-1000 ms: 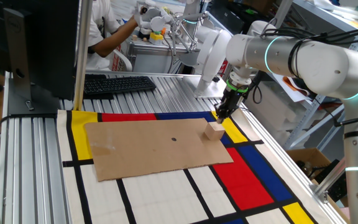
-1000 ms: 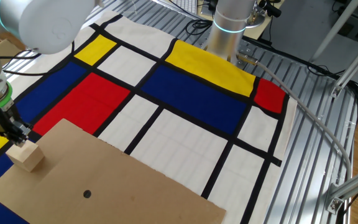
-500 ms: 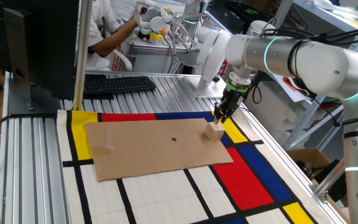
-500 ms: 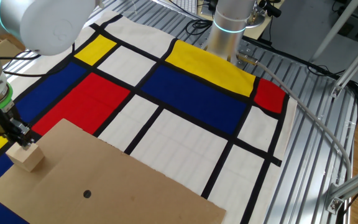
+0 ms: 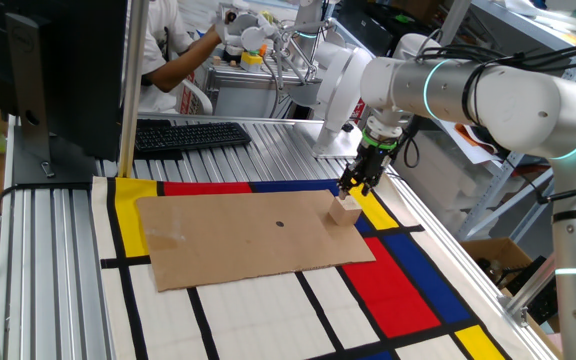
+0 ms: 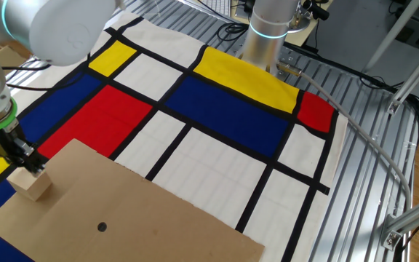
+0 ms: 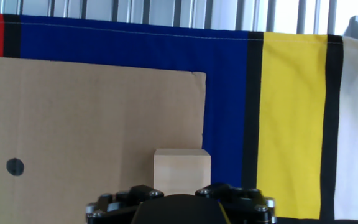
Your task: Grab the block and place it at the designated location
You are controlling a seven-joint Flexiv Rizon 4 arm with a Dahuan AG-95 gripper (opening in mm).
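The block (image 5: 345,210) is a pale tan wooden cube. It sits near the right corner of the brown cardboard sheet (image 5: 228,240). The designated location is a small dark dot (image 5: 279,223) in the middle of the sheet, well left of the block. My gripper (image 5: 352,189) hangs just above the block's far side. In the other fixed view the gripper (image 6: 25,165) is right over the block (image 6: 32,183), with the dot (image 6: 102,227) to its right. The hand view shows the block (image 7: 181,171) just ahead of the gripper body and the dot (image 7: 15,166) at the left. The fingertips are hidden there.
The cardboard lies on a mat of red (image 5: 393,290), yellow (image 5: 378,208) and blue rectangles edged in black. A keyboard (image 5: 190,134) and a monitor (image 5: 58,70) stand at the back left. A person works behind the table. Slotted aluminium table rails (image 5: 48,260) border the mat.
The gripper has opened partway. The block and the cardboard have not moved.
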